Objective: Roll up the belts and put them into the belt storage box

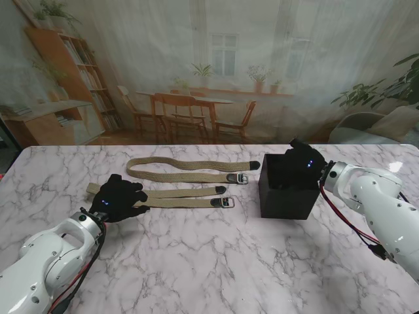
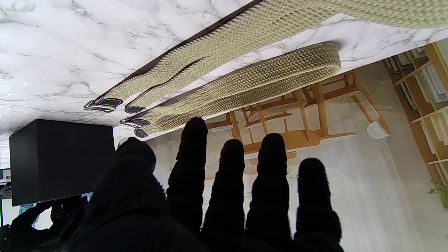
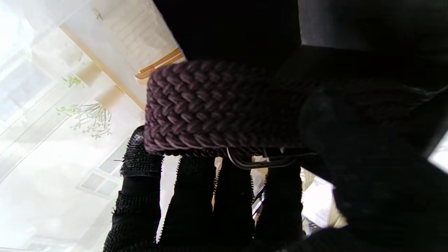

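Nearest to us, our left hand point(image 1: 118, 198) rested over the folded end of the nearer khaki woven belt point(image 1: 180, 196), fingers point(image 2: 194, 147) spread and gripping nothing, probably placed to pin that end before rolling. That belt lay doubled and flat on the marble table point(image 1: 196, 261), its buckle point(image 1: 227, 202) pointing toward the box. A second khaki belt point(image 1: 190, 170) lay just beyond it, likewise doubled and unrolled. To the right, our right hand point(image 1: 302, 162) hung over the black belt storage box point(image 1: 288, 193), closed around a rolled dark braided belt point(image 3: 217, 108), held there, we judged, to lower it in. We could not see the box's inside.
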### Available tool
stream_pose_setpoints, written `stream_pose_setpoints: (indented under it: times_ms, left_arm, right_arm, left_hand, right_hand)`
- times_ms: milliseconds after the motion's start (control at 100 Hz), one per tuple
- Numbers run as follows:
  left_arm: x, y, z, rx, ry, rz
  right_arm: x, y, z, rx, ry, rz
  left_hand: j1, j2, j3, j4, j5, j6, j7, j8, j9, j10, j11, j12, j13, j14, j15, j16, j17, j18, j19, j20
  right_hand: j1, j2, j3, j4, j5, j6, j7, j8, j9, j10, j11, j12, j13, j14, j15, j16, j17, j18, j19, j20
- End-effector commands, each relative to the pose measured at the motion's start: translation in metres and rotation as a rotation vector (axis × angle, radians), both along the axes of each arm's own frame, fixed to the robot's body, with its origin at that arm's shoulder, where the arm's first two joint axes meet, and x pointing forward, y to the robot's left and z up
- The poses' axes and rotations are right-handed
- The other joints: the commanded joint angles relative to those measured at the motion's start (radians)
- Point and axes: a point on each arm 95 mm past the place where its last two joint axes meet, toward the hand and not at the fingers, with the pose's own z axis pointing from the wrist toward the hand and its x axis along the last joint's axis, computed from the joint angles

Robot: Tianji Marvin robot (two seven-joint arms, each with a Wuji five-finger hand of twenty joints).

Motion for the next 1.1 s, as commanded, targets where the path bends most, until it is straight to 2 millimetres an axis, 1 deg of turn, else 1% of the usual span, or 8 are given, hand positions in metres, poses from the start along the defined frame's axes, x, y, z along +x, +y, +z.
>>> stream_pose_setpoints:
  times_ms: [0,140,230,300,490,590,780,1090]
  left_arm:
    - [0.000,-0.001,-0.003,0.006,0.016,0.000]
    - [0.001,-0.001,-0.003,0.008,0.016,-0.001]
    - [0.001,-0.001,-0.003,0.010,0.017,-0.001]
    - [0.001,-0.001,-0.003,0.010,0.017,-0.002]
    - [0.001,-0.002,-0.004,0.012,0.018,-0.001]
    - [0.001,-0.002,-0.004,0.011,0.018,0.000]
    - [0.002,-0.002,-0.004,0.006,0.018,0.006]
    - [0.004,-0.002,-0.005,-0.027,-0.002,0.013]
  right_arm:
    - [0.000,-0.007,0.004,-0.042,0.006,0.000]
    - [0.000,-0.013,0.006,-0.086,0.011,-0.001]
    - [-0.001,-0.016,0.006,-0.102,0.008,-0.006]
    - [-0.002,-0.019,0.008,-0.113,-0.019,-0.006]
    - [-0.003,-0.025,0.012,-0.105,-0.075,-0.015]
    - [-0.006,-0.030,0.018,-0.090,-0.107,-0.029]
    - [-0.023,-0.031,0.044,0.050,-0.204,-0.073]
    - [-0.068,0.014,0.065,0.434,-0.176,-0.148]
  left_hand:
    - [-0.019,0.029,-0.019,0.004,-0.014,-0.011,-0.011,0.011,-0.025,0.005,-0.009,-0.001,-0.014,0.000,-0.017,-0.003,-0.016,0.043,-0.032,0.012]
    - [-0.018,0.028,-0.019,0.004,-0.014,-0.010,-0.011,0.011,-0.024,0.004,-0.009,0.000,-0.012,-0.001,-0.016,-0.002,-0.015,0.042,-0.029,0.013]
    - [-0.017,0.027,-0.018,0.004,-0.015,-0.011,-0.011,0.011,-0.026,0.004,-0.009,-0.001,-0.012,0.000,-0.015,-0.002,-0.015,0.041,-0.027,0.014]
    - [-0.015,0.026,-0.018,0.004,-0.014,-0.011,-0.010,0.012,-0.025,0.004,-0.009,-0.001,-0.012,-0.001,-0.014,-0.001,-0.014,0.041,-0.026,0.015]
    - [-0.015,0.026,-0.018,0.004,-0.015,-0.011,-0.010,0.012,-0.026,0.005,-0.009,-0.001,-0.011,-0.001,-0.013,0.000,-0.015,0.041,-0.024,0.016]
    - [-0.018,0.030,-0.019,0.004,-0.018,-0.010,-0.012,0.011,-0.025,0.004,-0.009,-0.001,-0.013,-0.002,-0.013,0.001,-0.016,0.040,-0.024,0.016]
    - [-0.019,0.032,-0.019,0.004,-0.026,-0.007,-0.020,0.006,-0.022,0.004,-0.007,0.000,-0.016,-0.003,-0.016,-0.001,-0.018,0.042,-0.029,0.014]
    - [-0.031,0.057,-0.023,0.005,-0.100,0.023,-0.091,-0.047,-0.026,0.004,-0.003,0.004,-0.026,-0.005,-0.019,-0.002,-0.016,0.038,-0.030,0.012]
  right_hand:
    - [0.027,0.064,0.147,0.110,-0.078,-0.155,-0.030,-0.025,-0.073,-0.024,-0.040,-0.058,-0.050,-0.013,-0.068,-0.061,-0.034,-0.023,-0.043,-0.032]
    - [-0.031,0.033,0.143,0.103,-0.201,-0.119,-0.059,-0.069,-0.183,-0.036,-0.104,-0.096,-0.146,-0.018,-0.134,-0.150,-0.079,-0.045,-0.088,-0.084]
    - [-0.083,0.008,0.071,0.087,-0.274,-0.055,-0.067,-0.092,-0.258,-0.011,-0.130,-0.108,-0.221,-0.010,-0.159,-0.206,-0.128,-0.041,-0.121,-0.117]
    - [-0.168,-0.005,-0.033,0.075,-0.323,0.030,-0.067,-0.111,-0.318,0.049,-0.117,-0.103,-0.257,0.025,-0.156,-0.220,-0.147,-0.028,-0.131,-0.131]
    - [-0.248,0.057,-0.133,0.073,-0.362,0.098,-0.048,-0.128,-0.401,0.098,-0.065,-0.083,-0.292,0.056,-0.161,-0.228,-0.170,-0.018,-0.134,-0.139]
    - [-0.237,0.143,-0.177,0.094,-0.357,0.105,-0.039,-0.133,-0.412,0.120,-0.043,-0.077,-0.287,0.071,-0.146,-0.221,-0.165,-0.011,-0.126,-0.137]
    - [-0.261,0.220,-0.121,0.125,-0.277,0.101,-0.024,-0.128,-0.372,0.135,-0.035,-0.078,-0.259,0.093,-0.111,-0.204,-0.167,0.026,-0.116,-0.133]
    - [-0.229,0.290,-0.248,0.140,-0.113,0.109,-0.121,-0.105,-0.233,0.179,-0.125,-0.115,-0.213,0.150,-0.125,-0.182,-0.185,0.102,-0.138,-0.149]
